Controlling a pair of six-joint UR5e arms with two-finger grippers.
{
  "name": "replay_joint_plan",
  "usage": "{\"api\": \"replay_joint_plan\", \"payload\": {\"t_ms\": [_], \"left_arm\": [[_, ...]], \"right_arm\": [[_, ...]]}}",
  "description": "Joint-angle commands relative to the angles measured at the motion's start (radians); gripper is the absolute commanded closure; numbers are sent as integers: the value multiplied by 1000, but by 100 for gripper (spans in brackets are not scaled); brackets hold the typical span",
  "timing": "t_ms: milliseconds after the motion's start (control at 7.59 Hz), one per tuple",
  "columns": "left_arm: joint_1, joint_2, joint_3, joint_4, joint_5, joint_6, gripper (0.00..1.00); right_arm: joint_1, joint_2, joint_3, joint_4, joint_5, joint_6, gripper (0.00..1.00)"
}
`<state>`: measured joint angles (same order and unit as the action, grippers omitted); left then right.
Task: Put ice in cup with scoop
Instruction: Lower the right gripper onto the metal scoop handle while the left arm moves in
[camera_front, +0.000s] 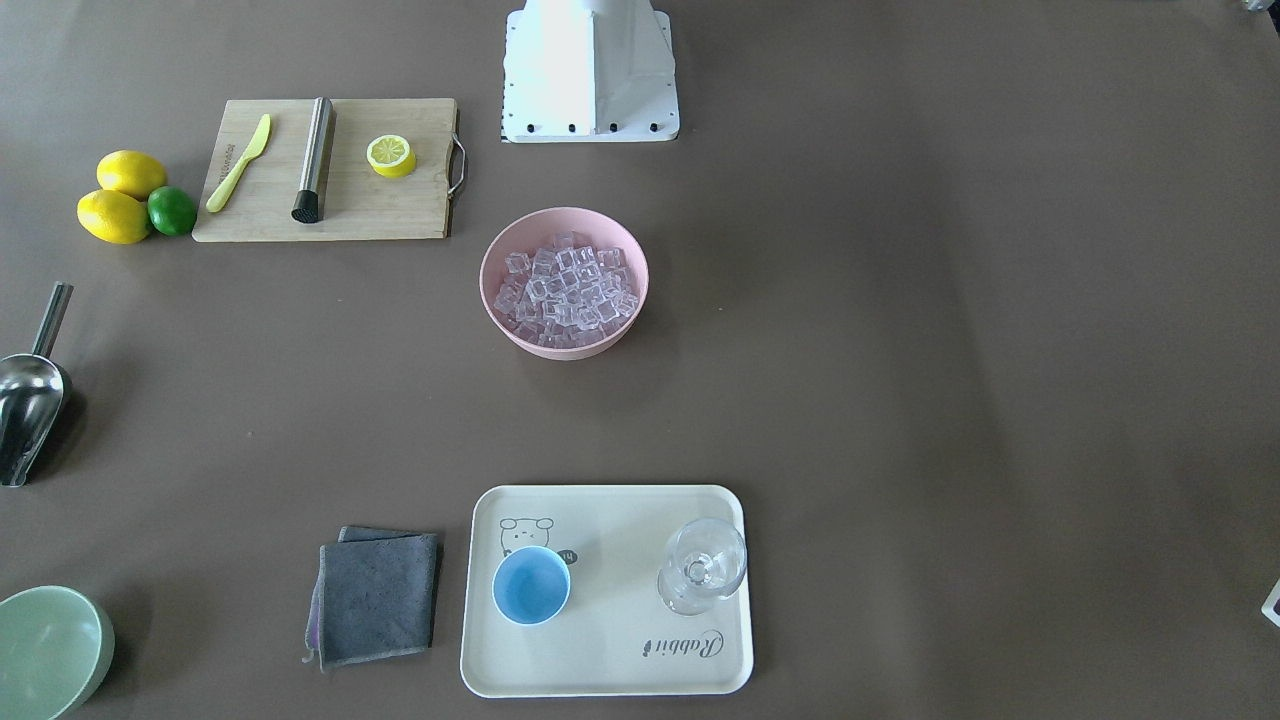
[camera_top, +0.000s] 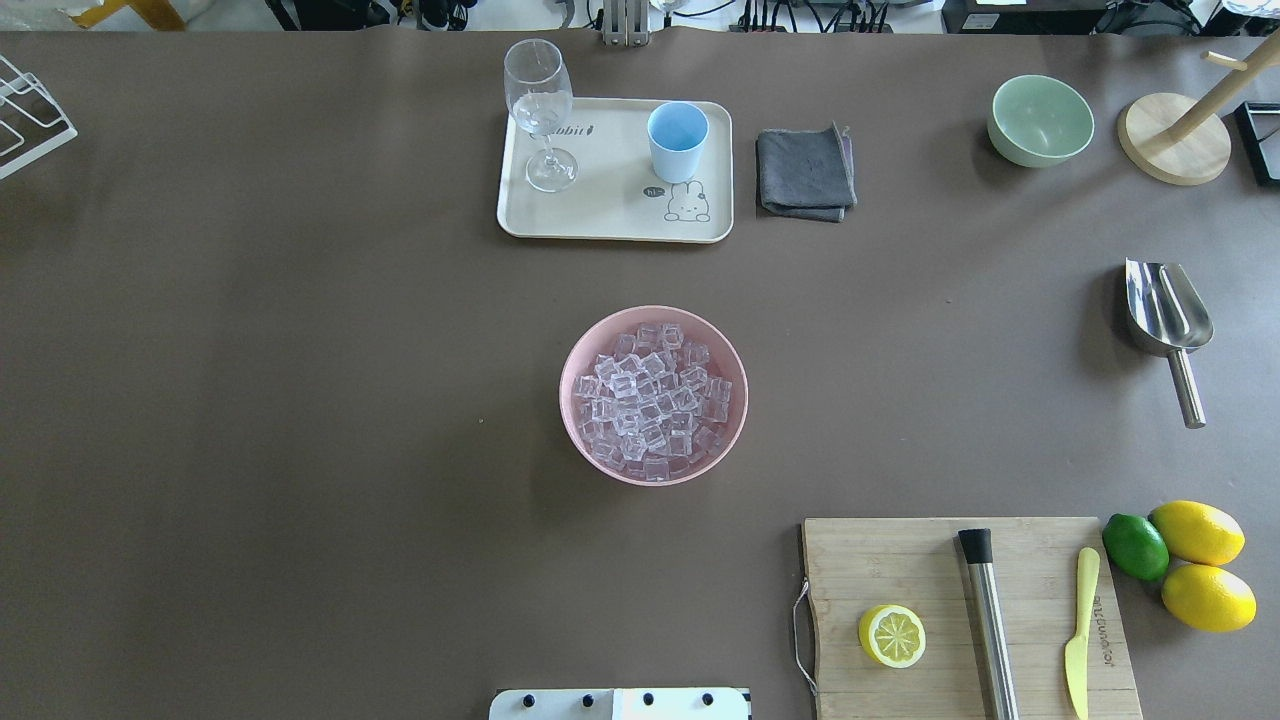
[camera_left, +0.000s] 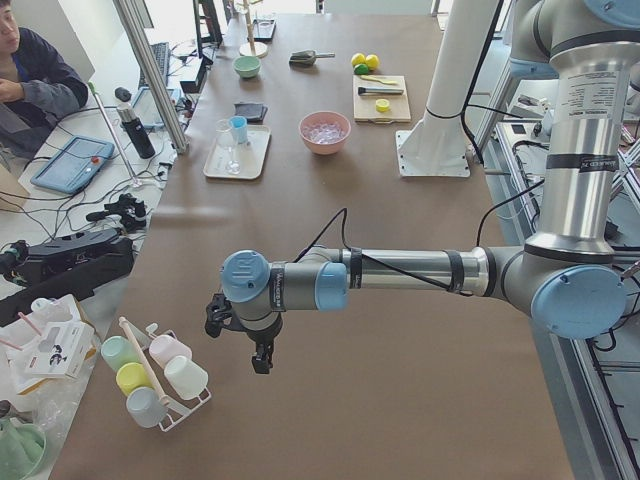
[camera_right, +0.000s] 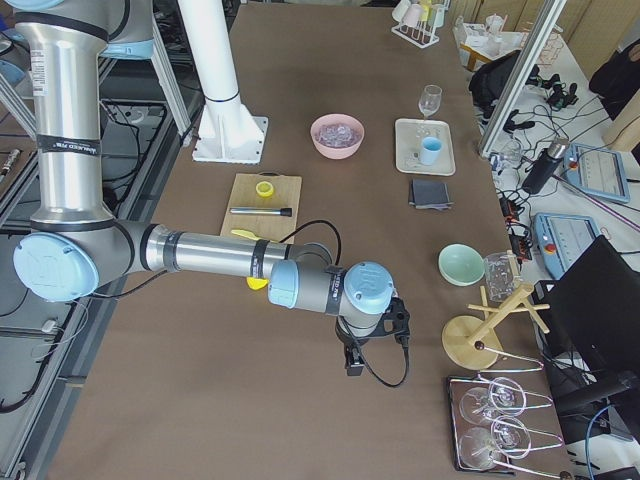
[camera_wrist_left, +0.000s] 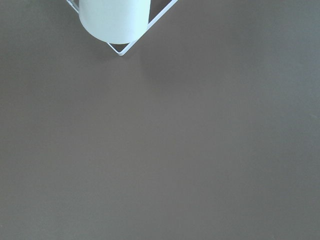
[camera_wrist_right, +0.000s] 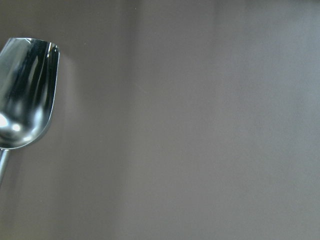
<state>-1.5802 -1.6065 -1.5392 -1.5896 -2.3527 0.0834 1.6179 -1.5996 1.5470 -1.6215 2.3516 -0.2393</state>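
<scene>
I've not begun: the scoop (camera_top: 1165, 320) lies untouched on the table (camera_top: 300, 400). I cannot tell if my right claw (camera_right: 352, 366) or left claw (camera_left: 262, 360) is open. Next, the right must take its handle (camera_top: 1186, 390).

scoop (camera_top: 1166, 312): polished, mirror-bright steel
ice (camera_top: 653, 400): clear, glassy
cutting board (camera_top: 895, 560): pale matt wood
cloth (camera_top: 803, 170): grey napped fabric
table (camera_top: 300, 400): matt
</scene>
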Motion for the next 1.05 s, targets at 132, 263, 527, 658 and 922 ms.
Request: {"api": "replay_joint_plan", "payload": {"t_ms": [132, 263, 527, 658, 922], "left_arm": [[99, -7, -70, -70, 0, 4, 2], [165, -21, -117, -70, 1, 6, 2], [282, -52, -215, -67, 1, -2, 2], [325, -93, -223, -70, 1, 4, 2], [437, -150, -272, -69, 1, -2, 2]], "right_arm": [[0, 0, -4, -1, 1, 0, 0], [0, 0, 1, 0, 1, 0, 0], [0, -5, 2, 0, 3, 0, 0], [2, -9, 8, 0, 0, 0, 0], [1, -11, 24, 0, 0, 12, 0]]}}
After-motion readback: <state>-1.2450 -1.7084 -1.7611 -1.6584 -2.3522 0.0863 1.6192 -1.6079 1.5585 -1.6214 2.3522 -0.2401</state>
